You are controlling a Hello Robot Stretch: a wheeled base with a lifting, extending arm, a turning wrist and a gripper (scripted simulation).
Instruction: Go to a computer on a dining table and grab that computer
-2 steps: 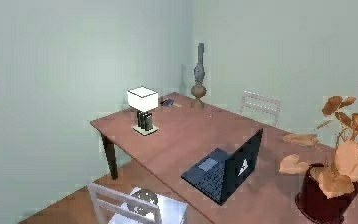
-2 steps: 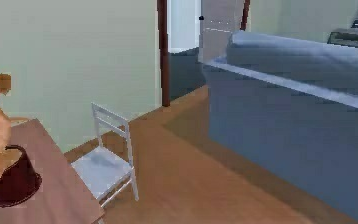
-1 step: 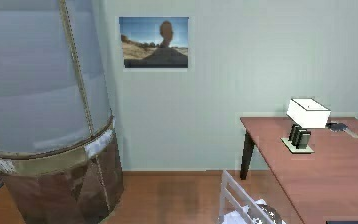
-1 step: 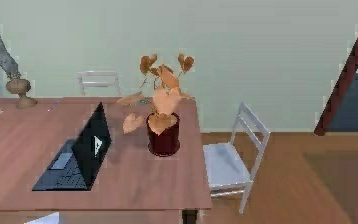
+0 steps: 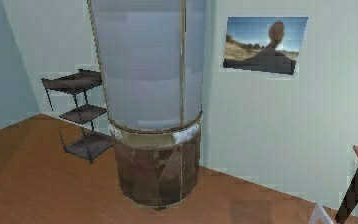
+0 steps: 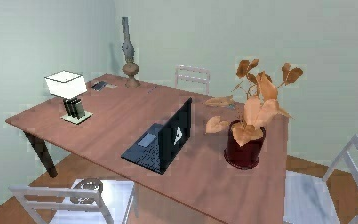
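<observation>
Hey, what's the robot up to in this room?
It is beside a dining table. An open laptop, the thing it must grab, sits on the table, not yet picked up. A potted plant stands beside it and a small lamp farther along the table. Ahead of the robot is a big round column.

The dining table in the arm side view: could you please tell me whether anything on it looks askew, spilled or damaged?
Nothing stands out. The open laptop, potted plant, lamp and tall dark ornament all stand upright on the table, with nothing spilled.
</observation>
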